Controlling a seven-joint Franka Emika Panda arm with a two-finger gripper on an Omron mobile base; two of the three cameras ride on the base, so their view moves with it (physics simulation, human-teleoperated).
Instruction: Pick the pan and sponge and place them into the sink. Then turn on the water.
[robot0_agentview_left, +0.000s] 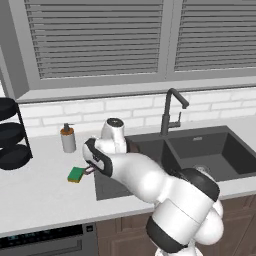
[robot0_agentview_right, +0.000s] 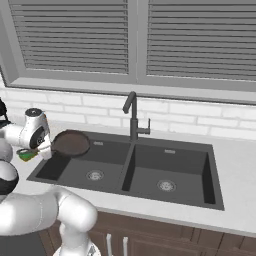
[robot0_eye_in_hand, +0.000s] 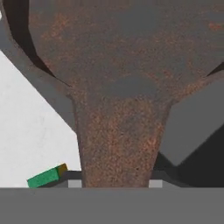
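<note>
While the sponge lay on the worktop beside the sink, the pan was held by its handle in the closed pincer above the left basin, apparently for lowering.

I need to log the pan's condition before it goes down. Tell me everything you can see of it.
The pan is a dark brown, round, shallow frying pan with a mottled, rusty-looking surface and a long straight handle of the same brown. It is held by that handle in the tool, above the left rim of the sink, roughly level and not resting in the basin. Nothing else appears to touch it.
</note>
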